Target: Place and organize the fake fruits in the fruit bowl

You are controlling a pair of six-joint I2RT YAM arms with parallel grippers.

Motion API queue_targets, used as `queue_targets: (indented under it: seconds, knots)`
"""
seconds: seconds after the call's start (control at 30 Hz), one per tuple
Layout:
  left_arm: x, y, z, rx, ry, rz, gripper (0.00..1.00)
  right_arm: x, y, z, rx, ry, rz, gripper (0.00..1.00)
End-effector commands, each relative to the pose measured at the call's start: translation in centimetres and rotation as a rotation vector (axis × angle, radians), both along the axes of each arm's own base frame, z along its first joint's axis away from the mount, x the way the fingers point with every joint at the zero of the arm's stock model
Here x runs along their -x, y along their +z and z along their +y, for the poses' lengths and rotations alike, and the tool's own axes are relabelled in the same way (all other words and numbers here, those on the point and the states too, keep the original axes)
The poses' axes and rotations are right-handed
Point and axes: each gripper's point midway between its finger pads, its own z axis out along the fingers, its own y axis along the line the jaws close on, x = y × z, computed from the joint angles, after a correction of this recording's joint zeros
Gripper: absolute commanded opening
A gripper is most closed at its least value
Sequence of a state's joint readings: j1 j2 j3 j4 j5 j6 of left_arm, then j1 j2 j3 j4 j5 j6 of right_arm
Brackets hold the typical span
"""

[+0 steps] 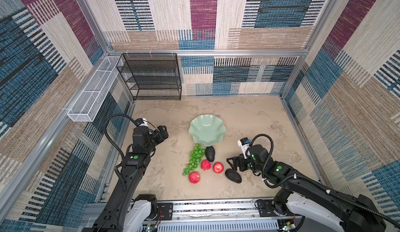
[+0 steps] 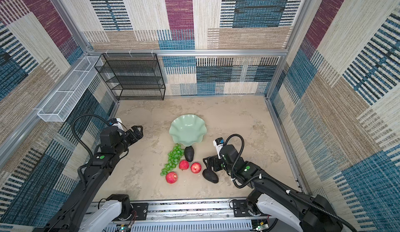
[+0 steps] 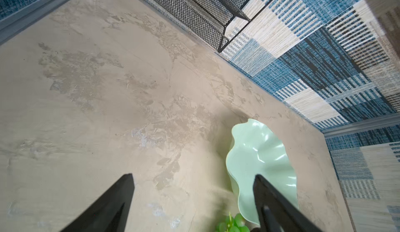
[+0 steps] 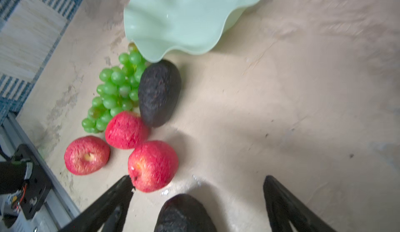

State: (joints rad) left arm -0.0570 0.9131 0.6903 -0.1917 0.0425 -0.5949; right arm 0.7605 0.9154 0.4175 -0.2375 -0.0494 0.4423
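**Left wall.** A white wire-mesh basket (image 1: 86, 96) hangs on the frame rail, outboard of the left claw (image 1: 164, 131). A black mesh shelf rack (image 1: 151, 77) stands at the back wall, well ahead of that claw.

**Left claw.** Fingers spread wide with nothing between them, held over bare surface (image 1: 168, 176). A plain green dot (image 1: 135, 157) sits on the arm behind it.

**Fruit.** All pieces lie on the surface, to the right of the left claw and nearer the robot's base.
- The grape bunch (image 1: 195, 158) has its far end tucked under the bowl's near rim.
- The left apple (image 1: 194, 177) sits just beside the bunch's tail.
- The middle apple (image 1: 205, 165) lies against the grapes, just beside the far avocado (image 1: 210, 153).
- The far avocado's narrow end reaches the bowl's rim.
- The right apple (image 1: 218, 167) lies close to one fingertip of the right claw (image 4: 197, 176). Contact cannot be judged.

**Fruit bowl** (image 1: 207, 131). Upright on the surface, nothing in it. It is right of the left claw and ahead-left of the right claw, well apart from both.

**Right claw.** Fingers spread. In the right wrist view the near avocado (image 1: 233, 175) lies between them with a gap on each side, not pinched.

**Markings.** A white tag (image 1: 242, 147) on the right wrist camera bears dark print too small to read.
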Motion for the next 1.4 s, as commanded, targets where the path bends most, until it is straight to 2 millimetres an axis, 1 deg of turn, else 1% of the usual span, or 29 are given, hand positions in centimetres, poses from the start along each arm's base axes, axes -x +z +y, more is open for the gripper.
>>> queue_targets:
  seconds: [0.0,0.07,0.17,0.23,0.33,0.37,0.4,0.43,0.53,0.6,0.7,0.73,0.8,0.83,0.87,0.9,0.97,1.03,1.1,1.13,1.2,1.27,1.37]
  knots:
    - [0.1,0.5,-0.6,0.017,-0.030,-0.013,0.90,1.1,-1.4,0.2,0.056,-0.040,0.043,0.97]
    - [0.2,0.6,-0.6,0.018,-0.036,-0.020,0.90,1.9,-2.2,0.7,0.091,-0.020,0.061,0.97]
    - [0.2,0.8,-0.8,0.018,-0.044,-0.030,0.90,3.2,-4.1,1.1,0.153,-0.002,0.104,0.96]
    - [0.2,0.8,-0.7,0.012,-0.044,-0.029,0.90,3.8,-5.0,1.1,0.186,-0.005,0.122,0.94]
    - [0.3,0.7,-0.7,0.010,-0.041,-0.027,0.90,4.0,-5.2,1.0,0.206,-0.028,0.118,0.86]
    - [0.3,0.7,-0.7,0.012,-0.042,-0.029,0.90,3.9,-5.1,0.7,0.208,-0.045,0.113,0.82]
    - [0.3,0.7,-0.7,0.013,-0.040,-0.031,0.90,3.7,-5.1,0.3,0.215,-0.070,0.110,0.75]
    - [0.4,0.6,-0.6,0.015,-0.034,-0.028,0.90,3.5,-4.9,-0.1,0.219,-0.094,0.102,0.68]
    - [0.6,0.3,-0.5,0.011,-0.031,-0.021,0.90,3.0,-3.7,-0.7,0.207,-0.143,0.075,0.55]
    - [0.6,0.2,-0.5,0.012,-0.030,-0.020,0.90,2.5,-2.1,-0.8,0.183,-0.167,0.044,0.52]
    - [0.6,0.3,-0.4,0.016,-0.026,-0.023,0.90,1.4,1.6,-0.7,0.139,-0.196,-0.036,0.49]
    - [0.7,0.2,-0.4,0.016,-0.026,-0.021,0.90,0.9,3.1,-0.5,0.123,-0.200,-0.070,0.49]
    - [0.8,0.2,-0.4,0.017,-0.026,-0.020,0.90,-0.5,6.2,0.6,0.092,-0.199,-0.156,0.49]
    - [0.8,0.0,-0.4,0.016,-0.024,-0.018,0.91,-1.4,7.6,1.4,0.079,-0.191,-0.198,0.49]
    - [0.9,-0.2,-0.4,0.018,-0.020,-0.013,0.91,-2.5,9.2,2.4,0.059,-0.179,-0.243,0.49]
    - [1.1,-0.6,-0.3,0.020,-0.016,-0.004,0.90,-3.8,10.3,3.5,0.046,-0.162,-0.279,0.49]
    - [1.4,-1.2,-0.4,0.032,-0.016,0.016,0.90,-6.6,11.9,5.5,0.030,-0.126,-0.320,0.49]
    - [2.0,-1.8,-0.6,0.046,-0.023,0.037,0.90,-9.2,12.6,7.7,0.034,-0.081,-0.353,0.49]
    - [2.6,-2.2,-0.9,0.066,-0.029,0.046,0.90,-11.9,12.3,9.7,0.068,-0.045,-0.385,0.49]
    - [2.9,-2.4,-1.0,0.071,-0.034,0.048,0.90,-12.9,11.8,10.4,0.085,-0.034,-0.396,0.49]
    - [3.5,-2.9,-1.1,0.080,-0.040,0.066,0.90,-15.3,10.2,12.1,0.103,0.009,-0.388,0.49]
    - [4.2,-3.2,-1.2,0.079,-0.052,0.084,0.90,-17.1,8.6,13.4,0.120,0.037,-0.375,0.48]
    - [5.2,-3.3,-1.4,0.070,-0.066,0.107,0.90,-19.3,6.2,15.1,0.163,0.068,-0.353,0.48]
